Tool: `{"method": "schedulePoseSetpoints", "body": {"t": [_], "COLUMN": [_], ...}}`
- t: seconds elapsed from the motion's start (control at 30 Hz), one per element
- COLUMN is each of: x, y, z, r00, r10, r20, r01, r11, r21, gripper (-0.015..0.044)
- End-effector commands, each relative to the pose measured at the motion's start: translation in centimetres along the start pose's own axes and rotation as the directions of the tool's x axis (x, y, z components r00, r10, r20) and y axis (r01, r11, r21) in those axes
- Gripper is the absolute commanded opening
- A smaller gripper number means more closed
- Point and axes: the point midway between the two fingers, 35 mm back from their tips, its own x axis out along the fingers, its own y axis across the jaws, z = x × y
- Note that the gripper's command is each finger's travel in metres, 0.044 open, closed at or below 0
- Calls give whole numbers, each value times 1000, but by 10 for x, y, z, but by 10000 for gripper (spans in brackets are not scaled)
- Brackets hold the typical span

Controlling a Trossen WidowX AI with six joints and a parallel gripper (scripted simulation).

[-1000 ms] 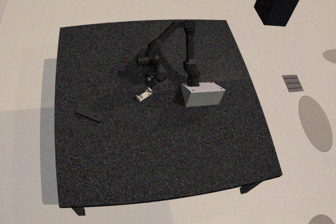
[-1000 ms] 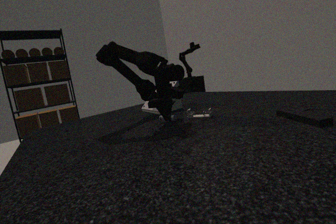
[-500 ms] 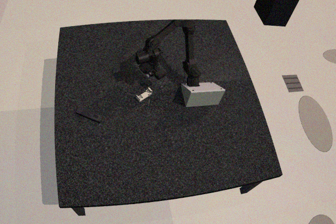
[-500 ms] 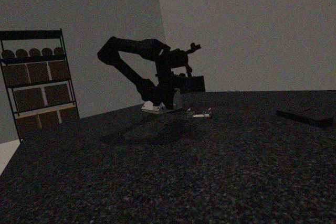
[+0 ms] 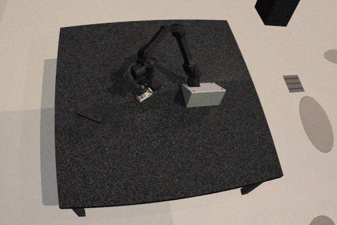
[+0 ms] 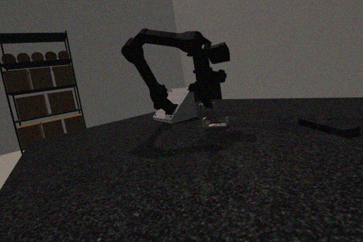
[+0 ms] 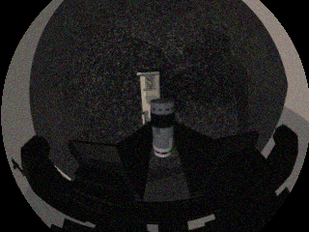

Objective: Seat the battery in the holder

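Note:
The pale battery holder [image 5: 140, 98] [image 6: 218, 125] [image 7: 144, 97] lies on the dark table, its raised ends showing. My gripper [image 6: 209, 105] [image 7: 162, 125] is shut on the battery [image 7: 163, 137], a grey cylinder with a dark band, one finger on each side of it. The gripper points down and holds the battery above the table, higher than the holder in the exterior view. In the wrist view the battery's far end overlaps the near part of the holder, which is hidden behind it and the fingers. The battery is mostly hidden by the gripper in the top and exterior views.
The arm's pale wedge-shaped base [image 5: 204, 98] [image 6: 187, 109] stands near the holder. A flat dark slab [image 5: 88, 117] [image 6: 326, 126] lies on the table on the other side of the holder. A shelf rack with boxes stands behind the table in the exterior view.

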Motion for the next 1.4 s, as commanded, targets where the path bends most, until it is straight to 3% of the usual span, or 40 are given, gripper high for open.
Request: {"method": "schedulePoseSetpoints", "body": {"t": [0.0, 0.2, 0.67, 1.37], "x": [-2, -1, 37, 47], "y": [18, 17, 16, 16], "z": [17, 15, 7, 11], "r00": [1000, 1000, 966, 930], "r10": [2, -1, 1, 1], "r20": [-7, -18, -257, -368], "r01": [-2, 1, 1, -2], "r11": [1000, 1000, 1000, 1000], "r21": [5, 8, 7, -2], "gripper": [78, 78, 78, 78]}}
